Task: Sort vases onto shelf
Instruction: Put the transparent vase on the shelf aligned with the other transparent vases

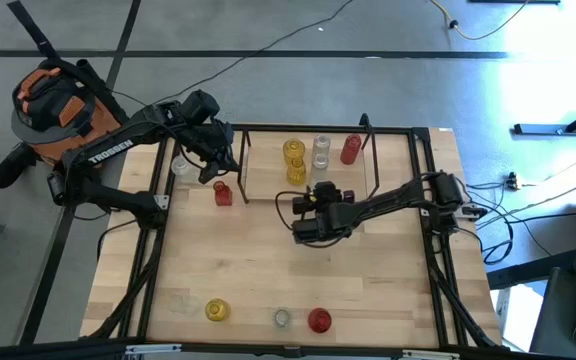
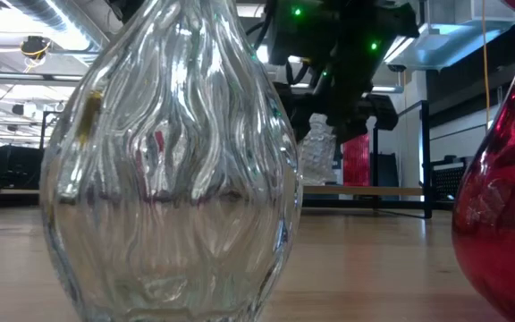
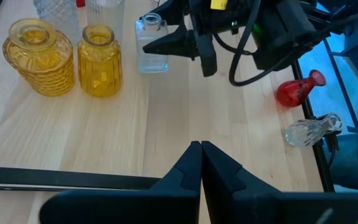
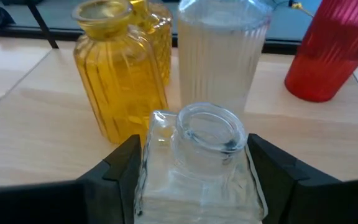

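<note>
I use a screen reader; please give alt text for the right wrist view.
A clear square glass bottle sits between the right gripper's dark jaws. Behind it on the light-wood shelf stand two yellow jars, a clear ribbed vase and a red vase.

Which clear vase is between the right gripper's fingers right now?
The square clear bottle with a round neck, between the right gripper's fingers on the shelf, in front of the yellow jars.

The only lettering I can read is "TROSSEN", white on my left arm (image 1: 111, 150), seen from above.
</note>
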Motion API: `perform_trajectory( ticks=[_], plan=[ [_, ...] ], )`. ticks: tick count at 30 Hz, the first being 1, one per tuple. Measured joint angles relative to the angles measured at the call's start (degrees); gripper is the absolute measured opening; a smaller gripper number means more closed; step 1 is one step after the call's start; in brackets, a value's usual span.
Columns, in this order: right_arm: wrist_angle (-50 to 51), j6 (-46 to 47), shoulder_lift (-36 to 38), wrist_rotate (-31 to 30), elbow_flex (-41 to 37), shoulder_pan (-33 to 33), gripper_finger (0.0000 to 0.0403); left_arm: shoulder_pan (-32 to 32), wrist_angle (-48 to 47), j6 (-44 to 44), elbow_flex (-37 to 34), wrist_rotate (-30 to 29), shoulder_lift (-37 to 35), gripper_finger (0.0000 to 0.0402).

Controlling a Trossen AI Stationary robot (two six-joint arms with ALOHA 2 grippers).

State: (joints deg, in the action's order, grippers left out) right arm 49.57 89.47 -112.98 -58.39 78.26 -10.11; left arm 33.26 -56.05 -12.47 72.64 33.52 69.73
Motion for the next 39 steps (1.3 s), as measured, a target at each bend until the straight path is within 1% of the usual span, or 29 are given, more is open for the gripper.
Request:
perform_trajectory(
  ticks=[4,12,18,22,30,33,34,36,39],
  plan=[
    [-0.8,0.0,-1.4,-0.9,0.1,0.0,0.0199,0.0,-0.1,0.0,0.0,0.0,0.0,0.0],
    [-0.4,-0.1,-1.5,-1.4,0.1,0.1,0.0199,0.0,-0.5,-0.1,0.0,0.1,0.0,0.0],
    [-0.1,-3.0,-2.2,-2.4,0.1,0.4,0.0199,0.0,-0.5,-0.2,0.0,0.2,0.0,0.0],
    [-0.9,-3.1,-3.0,-3.6,0.1,0.5,0.0199,0.0,-0.2,-0.2,0.0,0.2,0.0,0.0],
    [-1.7,-3.0,-3.5,-4.0,0.0,0.5,0.0201,0.0,-0.4,-0.2,0.0,0.2,0.0,0.0],
    [-1.7,-2.9,-3.5,-3.6,0.0,0.5,0.0239,0.0,-0.4,-0.2,0.0,0.2,0.0,0.0],
    [-2.0,-2.7,-3.5,-2.2,0.0,0.5,0.0254,0.0,-0.4,-0.2,0.0,0.2,0.0,0.0],
    [-1.4,-2.7,-3.9,-1.6,-0.2,0.5,0.0277,0.0,-0.4,-0.2,0.0,0.2,0.0,0.0],
    [-1.5,-2.7,-3.7,-2.4,-0.1,0.5,0.0298,0.0,-0.4,-0.2,0.0,0.2,0.0,0.0]
  ],
)
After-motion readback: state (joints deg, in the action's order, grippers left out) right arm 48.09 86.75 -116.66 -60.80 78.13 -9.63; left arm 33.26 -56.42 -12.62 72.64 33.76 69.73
